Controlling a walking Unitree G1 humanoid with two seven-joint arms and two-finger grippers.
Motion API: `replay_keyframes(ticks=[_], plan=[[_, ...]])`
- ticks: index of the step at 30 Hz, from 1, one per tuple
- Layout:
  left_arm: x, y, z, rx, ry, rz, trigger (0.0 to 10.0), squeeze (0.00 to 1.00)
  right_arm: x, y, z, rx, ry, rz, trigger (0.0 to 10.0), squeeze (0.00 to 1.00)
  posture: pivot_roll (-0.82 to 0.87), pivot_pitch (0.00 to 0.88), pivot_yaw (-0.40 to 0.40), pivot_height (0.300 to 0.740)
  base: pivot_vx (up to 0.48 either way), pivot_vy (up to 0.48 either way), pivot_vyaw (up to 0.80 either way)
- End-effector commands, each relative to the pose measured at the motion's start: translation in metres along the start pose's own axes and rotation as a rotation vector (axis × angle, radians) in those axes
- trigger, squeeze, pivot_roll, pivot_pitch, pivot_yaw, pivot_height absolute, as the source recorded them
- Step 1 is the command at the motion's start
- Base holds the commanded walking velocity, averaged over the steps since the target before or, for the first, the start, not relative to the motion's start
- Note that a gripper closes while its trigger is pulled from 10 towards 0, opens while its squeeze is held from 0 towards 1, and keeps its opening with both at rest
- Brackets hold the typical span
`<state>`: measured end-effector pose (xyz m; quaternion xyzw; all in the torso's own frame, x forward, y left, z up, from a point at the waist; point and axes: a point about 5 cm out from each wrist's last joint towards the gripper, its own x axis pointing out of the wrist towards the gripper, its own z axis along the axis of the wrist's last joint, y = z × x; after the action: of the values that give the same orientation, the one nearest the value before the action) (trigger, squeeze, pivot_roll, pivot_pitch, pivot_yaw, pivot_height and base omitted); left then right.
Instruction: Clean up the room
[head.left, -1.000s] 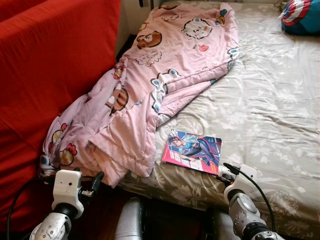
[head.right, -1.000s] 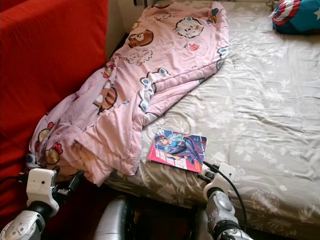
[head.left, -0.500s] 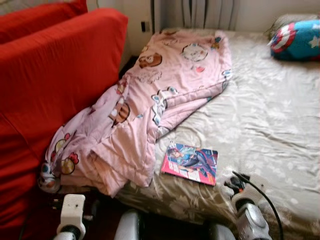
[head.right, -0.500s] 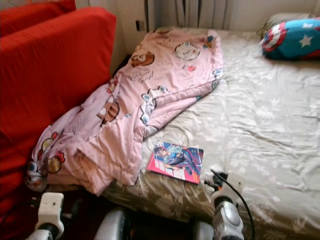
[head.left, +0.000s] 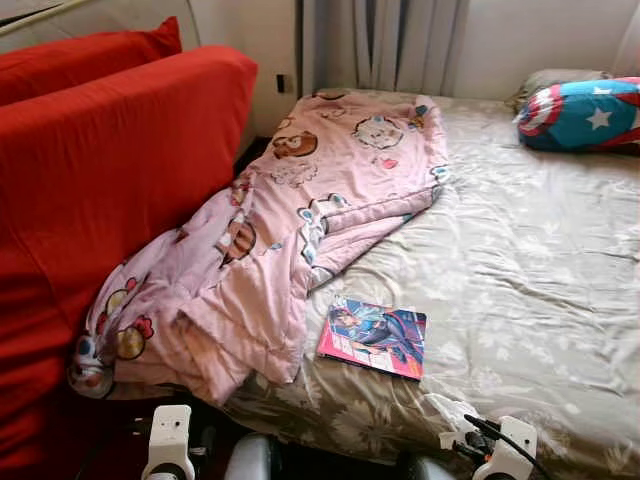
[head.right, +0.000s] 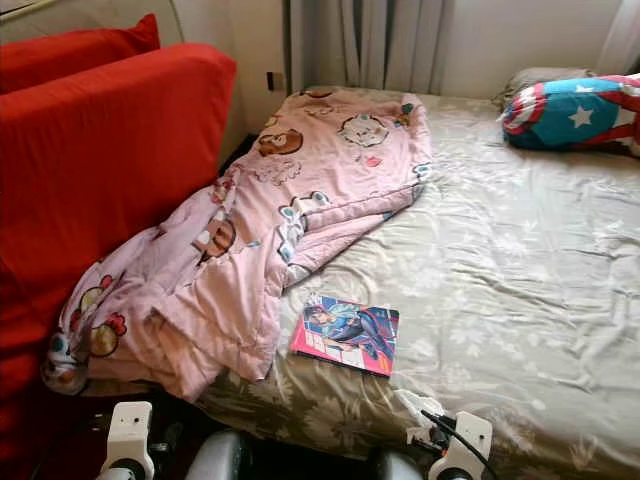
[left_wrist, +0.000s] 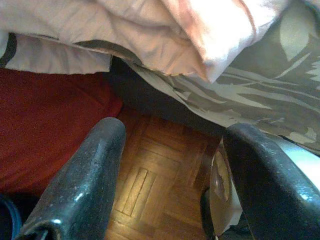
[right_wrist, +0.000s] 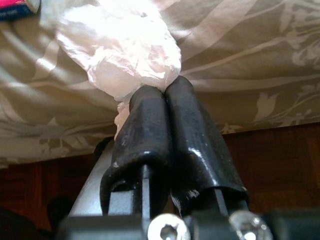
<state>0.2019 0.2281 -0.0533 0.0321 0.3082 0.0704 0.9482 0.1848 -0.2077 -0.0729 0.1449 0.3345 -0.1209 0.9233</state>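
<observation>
**A:** What sits nearest, at the bed's front edge?

**B:** The right gripper, low at that edge, its two black fingers clenched on a crumpled clear plastic wrapper that rests against the grey-beige floral bedsheet. The left gripper hangs lower, beside the bed's near corner, fingers spread with nothing between them, above brown parquet floor.

**A:** Any open room there?

**B:** A narrow dark gap runs between the bed and the big red folded mattress stood on end. The pink cartoon-print quilt spills over the bed's left edge into that gap, touching the red mattress.

**A:** Count what lies on the bed.

**B:** One glossy comic magazine with a pink edge, flat, just beside the quilt's hem and near the front edge. One quilt, stretching towards the head end. One blue, red and white star-shield cushion at the far right, well apart from the magazine, with one grey pillow behind it. The sheet's right half lies open.

**A:** And beyond?

**B:** Grey curtains against a pale wall.
</observation>
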Motion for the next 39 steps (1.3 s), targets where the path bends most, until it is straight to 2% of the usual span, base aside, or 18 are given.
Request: replay_keyframes(ticks=[1, 5, 11, 15, 18, 26, 29, 33, 39], plan=[[0.000, 0.002, -0.003, -0.001, 0.011, 0.014, 10.0, 0.00, 0.001, 0.002, -0.002, -0.007, 0.023, -0.003, 10.0, 0.00, 0.04, 0.000, 0.002, 0.638, 0.000, 0.000, 0.00], [0.000, -0.003, -0.007, 0.010, 0.041, 0.004, 10.0, 0.00, 0.000, 0.004, -0.007, -0.018, 0.064, 0.004, 10.0, 0.00, 0.03, 0.000, 0.012, 0.658, 0.000, 0.000, 0.00], [-0.002, 0.000, -0.016, -0.003, 0.089, 0.026, 10.0, 0.00, -0.003, 0.001, -0.017, -0.036, 0.120, -0.002, 10.0, 0.00, 0.03, 0.000, 0.008, 0.688, 0.000, 0.000, 0.00], [-0.003, -0.001, -0.021, -0.009, 0.119, 0.030, 10.0, 0.00, -0.010, -0.011, -0.029, -0.064, 0.183, -0.017, 10.0, 0.00, 0.03, 0.000, 0.001, 0.713, 0.000, 0.000, 0.00], [-0.004, -0.004, -0.024, -0.009, 0.140, 0.030, 10.0, 0.00, -0.015, -0.020, -0.038, -0.089, 0.234, -0.039, 10.0, 0.00, 0.03, 0.000, -0.004, 0.713, 0.000, 0.000, 0.00], [-0.004, -0.007, -0.027, 0.007, 0.164, 0.012, 10.0, 0.00, -0.019, -0.024, -0.042, -0.094, 0.252, -0.026, 10.0, 0.00, 0.03, 0.000, -0.011, 0.713, 0.000, 0.000, 0.00], [-0.004, -0.010, -0.027, -0.005, 0.172, -0.004, 10.0, 0.00, -0.018, -0.019, -0.043, -0.130, 0.254, -0.010, 10.0, 0.00, 0.04, 0.000, -0.013, 0.713, 0.000, 0.000, 0.00], [-0.004, -0.023, -0.028, 0.066, 0.182, -0.104, 10.0, 0.00, -0.018, -0.018, -0.043, -0.126, 0.255, -0.016, 10.0, 0.00, 0.02, 0.000, 0.009, 0.713, 0.000, 0.000, 0.00], [-0.004, -0.017, -0.028, 0.036, 0.189, -0.061, 10.0, 0.00, -0.017, -0.014, -0.044, -0.149, 0.261, -0.012, 10.0, 0.00, 0.00, 0.000, 0.021, 0.713, 0.000, 0.000, 0.00]])
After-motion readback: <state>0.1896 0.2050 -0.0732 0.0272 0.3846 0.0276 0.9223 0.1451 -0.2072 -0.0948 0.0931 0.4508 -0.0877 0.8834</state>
